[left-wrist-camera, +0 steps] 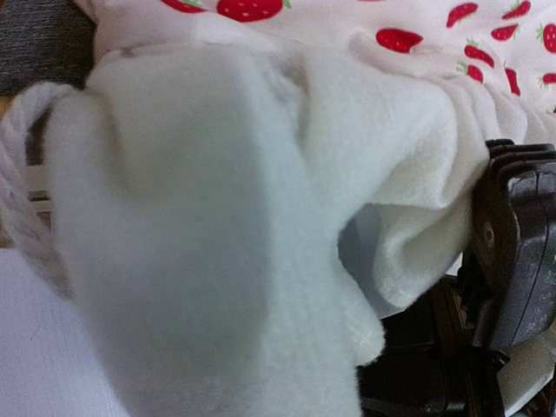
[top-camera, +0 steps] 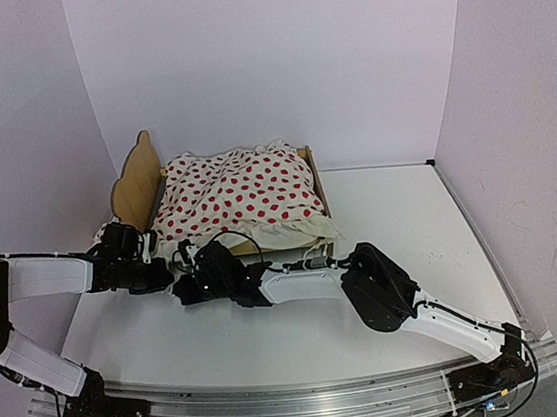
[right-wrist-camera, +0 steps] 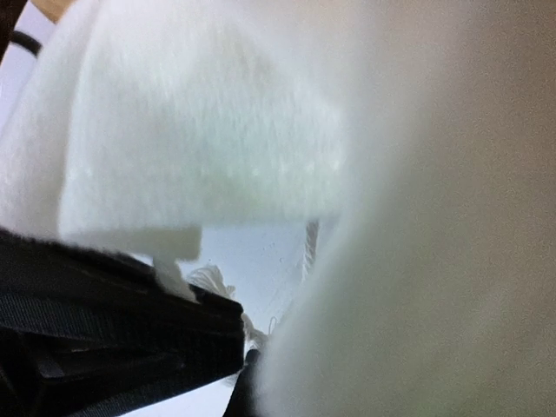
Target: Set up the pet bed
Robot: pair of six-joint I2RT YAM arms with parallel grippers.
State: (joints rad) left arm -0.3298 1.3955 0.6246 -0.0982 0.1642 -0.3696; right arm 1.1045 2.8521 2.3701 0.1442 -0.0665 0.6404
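The pet bed [top-camera: 138,184], light plywood with a wavy headboard, stands at the back left. The red-dotted blanket [top-camera: 241,188] is heaped over it and hangs over the near rail. Both grippers meet at the bed's near left corner. My left gripper [top-camera: 155,251] is against the blanket's white hem. In the left wrist view the white underside of the blanket [left-wrist-camera: 217,217] hides its fingers. A strip of the grey felt base [left-wrist-camera: 39,39] shows at the top left. My right gripper [top-camera: 187,271] is shut on a white cord. White blanket cloth [right-wrist-camera: 200,130] fills its wrist view.
The bed's foot end rail [top-camera: 315,179] faces right, with bare white table [top-camera: 390,216] beyond it up to the side wall. The other arm's black gripper body [left-wrist-camera: 512,252] sits close at the right in the left wrist view.
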